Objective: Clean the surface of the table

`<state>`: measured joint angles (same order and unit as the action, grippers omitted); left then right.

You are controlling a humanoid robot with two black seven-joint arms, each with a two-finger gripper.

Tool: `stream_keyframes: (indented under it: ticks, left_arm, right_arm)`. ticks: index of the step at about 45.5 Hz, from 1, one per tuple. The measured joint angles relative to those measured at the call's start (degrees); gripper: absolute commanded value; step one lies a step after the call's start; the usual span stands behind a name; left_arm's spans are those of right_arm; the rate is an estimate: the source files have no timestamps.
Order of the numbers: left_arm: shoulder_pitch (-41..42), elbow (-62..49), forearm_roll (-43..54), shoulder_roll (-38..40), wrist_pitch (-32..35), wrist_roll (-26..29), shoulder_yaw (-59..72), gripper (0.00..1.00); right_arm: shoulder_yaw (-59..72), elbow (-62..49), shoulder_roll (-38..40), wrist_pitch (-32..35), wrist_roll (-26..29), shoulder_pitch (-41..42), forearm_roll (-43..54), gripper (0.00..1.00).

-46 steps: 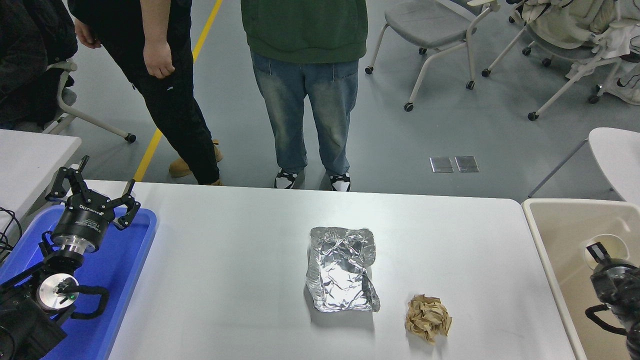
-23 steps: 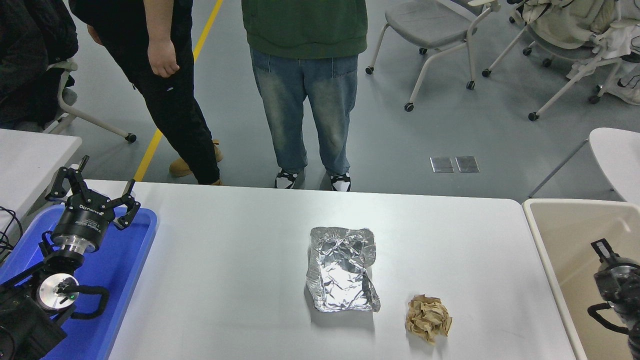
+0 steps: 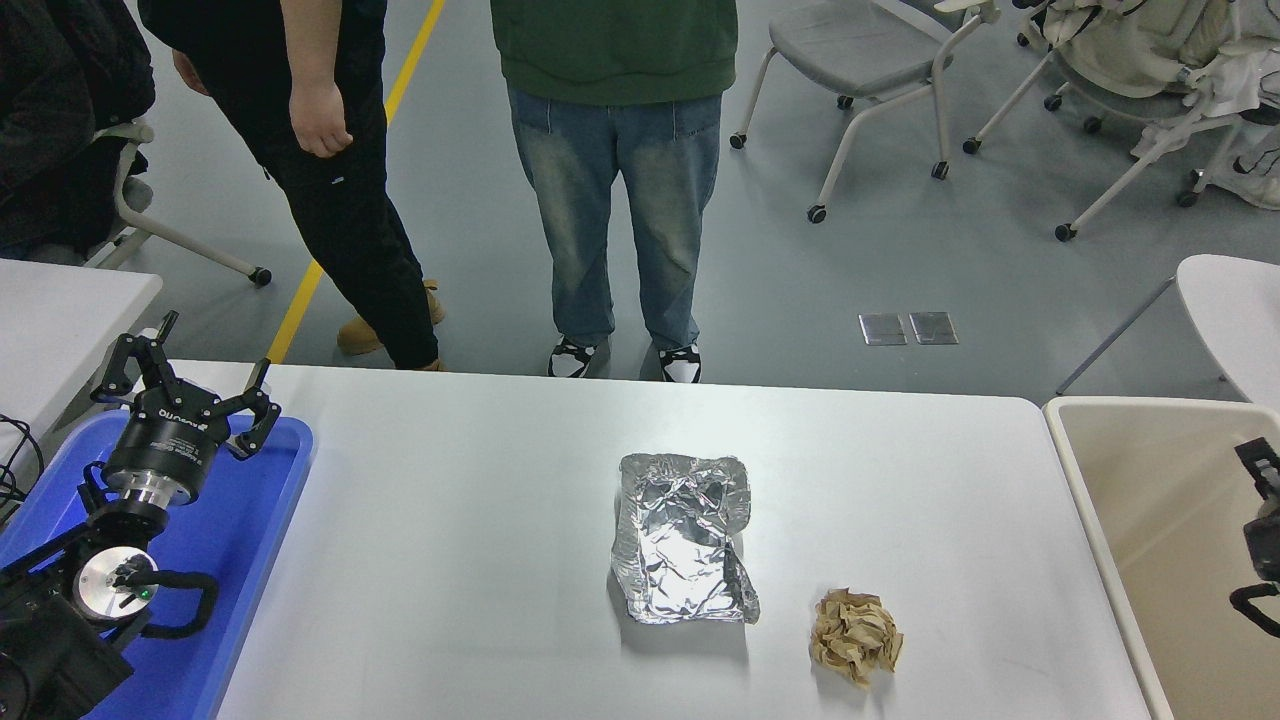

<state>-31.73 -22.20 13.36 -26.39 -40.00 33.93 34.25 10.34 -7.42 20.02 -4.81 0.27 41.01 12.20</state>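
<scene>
The table surface (image 3: 450,540) is a wide white top filling the lower half of the head view. A crumpled sheet of silver foil (image 3: 685,535) lies near its middle. To the foil's right, toward the near edge, rests a ball of crumpled brown paper (image 3: 855,635). My left gripper (image 3: 192,385) is parked open above the blue tray at the lower left, holding nothing. My right gripper (image 3: 1262,490) shows only partly at the right edge, over the beige bin and well away from both pieces of litter.
A blue plastic tray (image 3: 250,560) sits at the table's left end and a beige bin (image 3: 1130,520) stands against its right end. Two people (image 3: 610,180) stand at the far side. Rolling chairs (image 3: 860,60) are behind them, and smaller white tables at both sides.
My right arm has drawn back to the right over the beige bin, now mostly out of the picture. Foil, paper ball and left arm have not moved.
</scene>
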Motion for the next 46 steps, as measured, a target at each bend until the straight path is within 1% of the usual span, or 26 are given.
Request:
stream_keyframes:
  ticks: [8,17,22,30,39,46]
  left_arm:
    - [0.0,0.0,0.0,0.0,0.0,0.0,0.0,1.00]
    - [0.0,0.0,0.0,0.0,0.0,0.0,0.0,1.00]
    - [0.0,0.0,0.0,0.0,0.0,0.0,0.0,1.00]
    - [0.0,0.0,0.0,0.0,0.0,0.0,0.0,1.00]
    - [0.0,0.0,0.0,0.0,0.0,0.0,0.0,1.00]
    - [0.0,0.0,0.0,0.0,0.0,0.0,0.0,1.00]
  right_arm:
    - [-0.4,5.0,3.7,0.2,-0.1,1.4,0.0,1.00]
    - [-3.1,13.8,9.7,0.1,-0.1,3.7,0.0,1.00]
    - [-8.4,20.1,13.5,0.3,-0.1,4.6,0.0,1.00]
    - [-20.3,32.8,19.1,0.3,-0.1,4.7,0.0,1.00]
    - [-30.2,42.2,20.7,0.2,-0.1,2.8,0.0,1.00]
    - [-39.0,47.1,18.6,0.2,-0.3,-0.4,-0.2,1.00]
